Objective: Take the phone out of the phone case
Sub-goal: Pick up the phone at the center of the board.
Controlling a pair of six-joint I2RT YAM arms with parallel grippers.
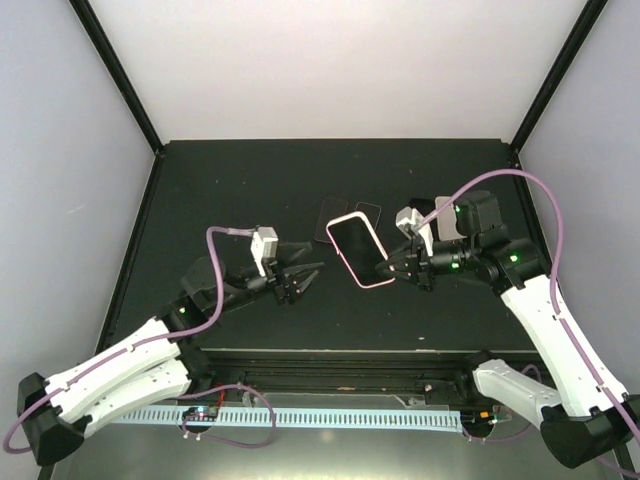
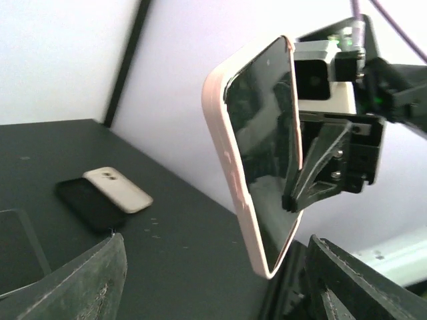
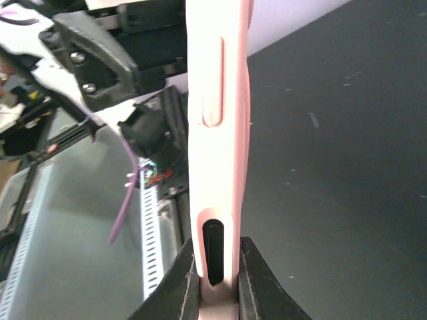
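A black phone (image 1: 354, 248) sits inside a pink case (image 1: 372, 283). My right gripper (image 1: 392, 267) is shut on the cased phone's right edge and holds it above the table. The right wrist view shows the case edge (image 3: 220, 133) clamped between my fingers. The left wrist view shows the phone's screen (image 2: 263, 147) tilted upright in its pink case (image 2: 223, 153), ahead of my jaws. My left gripper (image 1: 305, 280) is open and empty, a short way left of the phone.
Two dark phones or cases (image 1: 350, 215) lie flat on the black table (image 1: 230, 190) behind the held phone. The left wrist view shows a beige phone (image 2: 117, 189) lying beside a black one (image 2: 83, 203). A rail runs along the table's near edge (image 1: 340, 355).
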